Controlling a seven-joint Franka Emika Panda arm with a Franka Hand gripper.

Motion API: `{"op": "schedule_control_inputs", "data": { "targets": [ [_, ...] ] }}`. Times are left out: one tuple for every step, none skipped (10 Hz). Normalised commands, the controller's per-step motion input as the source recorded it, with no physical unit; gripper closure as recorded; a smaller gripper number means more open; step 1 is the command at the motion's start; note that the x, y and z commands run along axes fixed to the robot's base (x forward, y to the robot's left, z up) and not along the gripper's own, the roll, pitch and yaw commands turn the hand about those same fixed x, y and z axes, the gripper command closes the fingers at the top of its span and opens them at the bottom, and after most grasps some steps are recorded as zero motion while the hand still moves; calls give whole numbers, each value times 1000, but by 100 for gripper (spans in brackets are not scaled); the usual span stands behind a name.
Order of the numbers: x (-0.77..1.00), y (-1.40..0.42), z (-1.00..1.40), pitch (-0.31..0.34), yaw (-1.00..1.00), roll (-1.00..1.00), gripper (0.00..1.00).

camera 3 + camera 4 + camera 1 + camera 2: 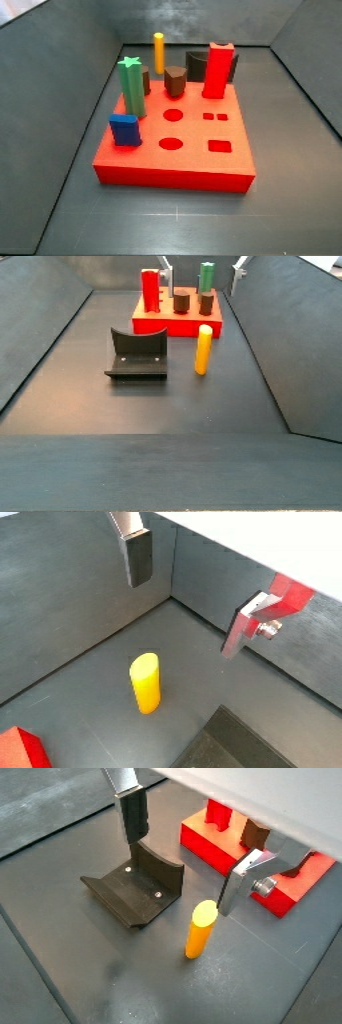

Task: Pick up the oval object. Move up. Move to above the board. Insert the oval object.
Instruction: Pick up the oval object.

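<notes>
Standing upright on the dark floor, the single oval object [201,929] has its long axis vertical and its rounded top facing up; it is free of everything, just beside the fixture [138,889] and a little in front of the board [178,325].

Only one board is present, a red block whose top shows two round holes and two square holes open in a side view [175,145]. Five pieces stand in it: one green star post [131,86], one red square post [217,70], one blue block [124,129], one brown peg and one more piece, whose shape is hard to make out.

Above the oval object hangs the gripper [186,594], its jaws spread wide with nothing between them. Both wrist views show two silver fingers [132,812], well apart, with the yellow peg on the floor below the gap. In a side view the fingers [167,262] barely show at the upper edge, over the board's far end.
</notes>
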Motion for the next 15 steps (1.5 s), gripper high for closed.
{"op": "schedule_control_inputs", "data": {
  "targets": [
    [40, -34, -551, 26, 0, 0, 0],
    [106, -20, -786, 7, 0, -67, 0],
    [120, -9, -849, 0, 0, -121, 0],
    [0, -94, -880, -31, 0, -116, 0],
    [-20, -186, -760, -36, 189, -151, 0],
    [-149, -274, -663, -1, 380, -183, 0],
    [-123, -297, -594, 0, 406, -180, 0],
    [-194, -189, -691, -26, 374, -197, 0],
    [-129, -37, -706, 0, 243, -186, 0],
    [-77, 0, -603, 19, 51, -133, 0],
    [-83, 74, -400, 50, 0, -20, 0],
    [-26, 23, -329, 21, 0, -51, 0],
    [0, 0, -240, 0, 0, -64, 0],
    [0, 23, 0, 0, 0, -23, 0],
    [0, 0, 0, 0, 0, 0, 0]
  ]
}}
